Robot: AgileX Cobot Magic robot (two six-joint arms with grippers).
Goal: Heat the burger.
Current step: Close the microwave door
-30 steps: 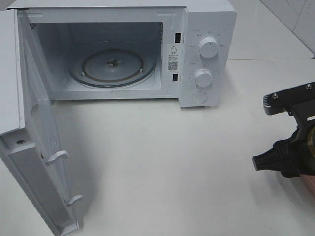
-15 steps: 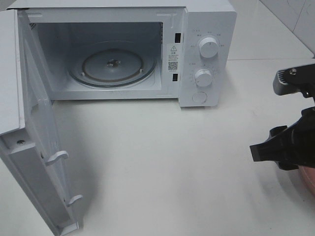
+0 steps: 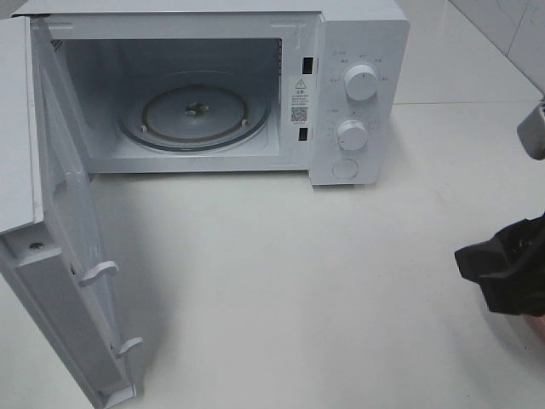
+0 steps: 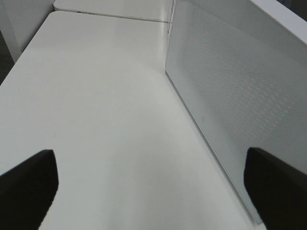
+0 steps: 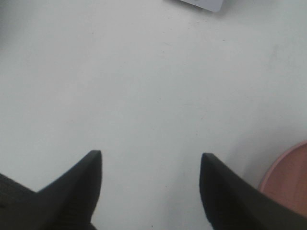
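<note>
Both right tool (image 5: 151, 191) fingers spread beside pink plate (image 5: 288, 179); burger unseen.

You are looking at what seems a kitchen-style test setup: a white microwave (image 3: 213, 89) with its door (image 3: 60, 256) swung open stands on a bare white desk (image 3: 289, 290), with pale wall tiles (image 3: 511, 34) behind, though only a corner shows.

The burger is out of sight in every view, so its look, state and pose cannot be told. It is not between the spread fingers of the right gripper (image 5: 149, 155), nor on the sliver of pink plate (image 5: 290, 175) just beside one finger.
</note>
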